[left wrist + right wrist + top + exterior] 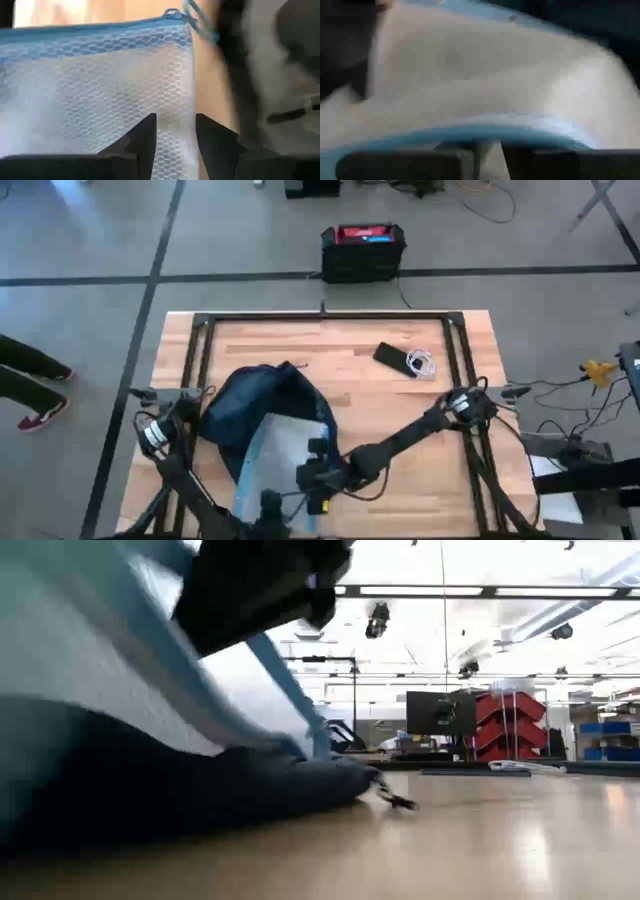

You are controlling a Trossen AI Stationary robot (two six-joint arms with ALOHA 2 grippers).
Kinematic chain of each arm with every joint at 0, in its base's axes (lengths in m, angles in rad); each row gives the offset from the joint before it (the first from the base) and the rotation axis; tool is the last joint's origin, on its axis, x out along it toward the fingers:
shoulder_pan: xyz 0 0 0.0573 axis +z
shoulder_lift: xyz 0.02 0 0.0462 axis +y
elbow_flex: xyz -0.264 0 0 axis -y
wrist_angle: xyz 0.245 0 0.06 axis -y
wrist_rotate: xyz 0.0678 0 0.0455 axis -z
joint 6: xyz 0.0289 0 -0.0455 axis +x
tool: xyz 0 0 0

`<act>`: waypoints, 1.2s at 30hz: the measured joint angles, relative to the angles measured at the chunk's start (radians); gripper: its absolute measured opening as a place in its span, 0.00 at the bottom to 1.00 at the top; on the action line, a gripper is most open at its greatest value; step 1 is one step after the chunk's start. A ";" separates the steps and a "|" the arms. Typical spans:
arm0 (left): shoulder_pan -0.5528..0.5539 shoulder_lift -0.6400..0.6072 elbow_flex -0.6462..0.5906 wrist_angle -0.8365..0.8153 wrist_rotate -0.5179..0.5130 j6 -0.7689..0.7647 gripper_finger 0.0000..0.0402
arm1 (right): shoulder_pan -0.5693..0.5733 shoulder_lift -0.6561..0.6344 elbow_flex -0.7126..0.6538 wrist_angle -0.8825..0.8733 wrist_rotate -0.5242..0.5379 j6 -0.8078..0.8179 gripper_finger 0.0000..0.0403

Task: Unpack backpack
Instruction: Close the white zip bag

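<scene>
The dark navy backpack (262,398) lies on the wooden table, left of middle. A pale blue mesh pouch (272,452) with a blue zip edge reaches out of it toward the near edge. My right gripper (487,149) comes in from the right and is shut on the pouch's blue edge. The low view shows the pouch (110,670) sloping up from the backpack (200,790) to a dark gripper. My left gripper (175,135) stands over the pouch's near end (90,90), its fingers a small gap apart. Whether they touch the mesh, I cannot tell. My right gripper pinches the pouch's blue bound edge (470,131) between its two fingers, coming slanting down from the table's right side. The held side is raised, and the rest slopes down onto the backpack and table.
A dark phone (392,357) and a coiled white cable (421,364) lie at the far right of the table. A black box with a red top (362,248) stands on the floor beyond the far edge. A person's legs (30,385) show left of the table.
</scene>
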 joint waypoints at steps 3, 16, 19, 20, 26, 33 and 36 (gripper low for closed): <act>0.009 -0.031 -0.030 -0.005 -0.040 0.002 0.25 | 0.016 -0.040 0.000 -0.086 0.001 0.003 0.08; 0.009 -0.245 -0.232 0.059 -0.162 -0.023 0.16 | 0.156 -0.046 0.000 -0.164 -0.095 0.000 0.16; 0.010 -0.283 -0.298 0.192 -0.166 -0.005 0.16 | 0.180 -0.026 -0.002 -0.120 -0.071 -0.011 0.22; 0.010 -0.293 -0.318 0.227 -0.168 -0.004 0.16 | 0.184 -0.021 -0.002 -0.099 -0.066 -0.012 0.23; 0.010 -0.327 -0.407 0.412 -0.163 0.005 0.07 | 0.190 0.023 -0.001 -0.034 -0.008 -0.015 0.32; 0.007 -0.324 -0.431 0.501 -0.160 0.073 0.04 | 0.187 0.057 -0.001 -0.021 0.088 -0.087 0.37; 0.007 -0.315 -0.432 0.505 -0.153 0.092 0.05 | 0.174 0.084 -0.001 -0.020 0.087 -0.098 0.36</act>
